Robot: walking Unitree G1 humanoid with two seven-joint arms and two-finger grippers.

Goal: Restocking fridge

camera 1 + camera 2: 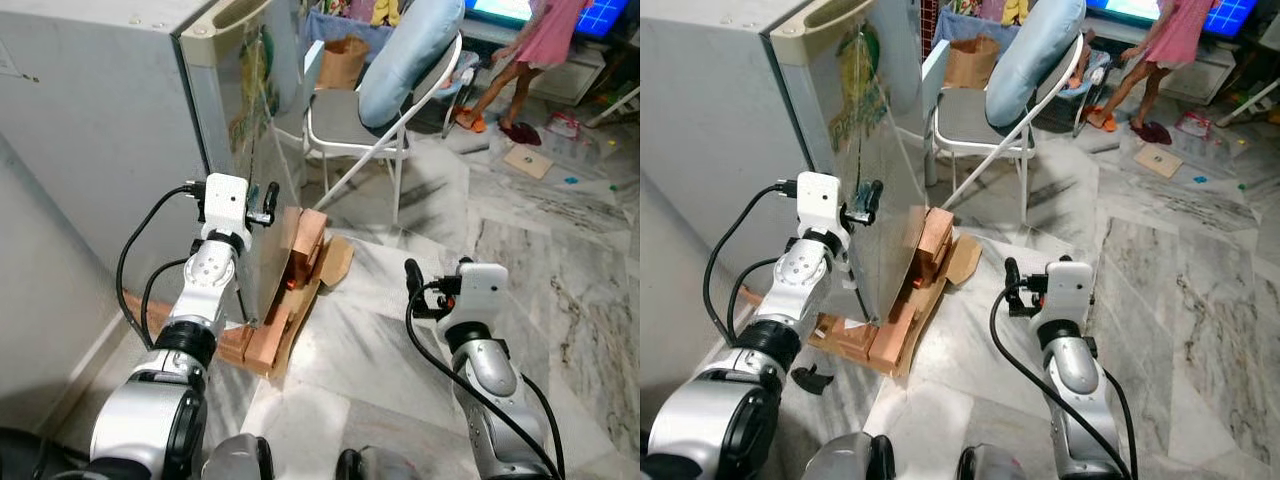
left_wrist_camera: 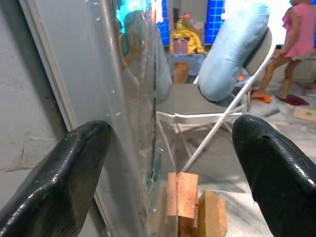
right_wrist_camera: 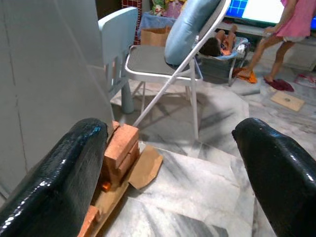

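Note:
The grey fridge (image 1: 100, 130) stands at my left, its silvery door (image 1: 250, 110) facing the room and lying against the body. My left gripper (image 1: 266, 203) is raised at the door's free edge and is open. In the left wrist view the door edge (image 2: 131, 98) runs between its two black fingers (image 2: 64, 182); I cannot tell whether they touch it. My right gripper (image 1: 1012, 280) is held high over the marble floor, open, with nothing between its fingers (image 3: 64, 182).
Bricks (image 1: 305, 245) and cardboard (image 1: 336, 262) are stacked at the fridge's foot. A folding chair (image 1: 350, 118) with a blue cushion (image 1: 410, 50) stands just beyond, with a paper bag (image 1: 342, 62) behind it. A person in pink (image 1: 548, 35) walks at the far right.

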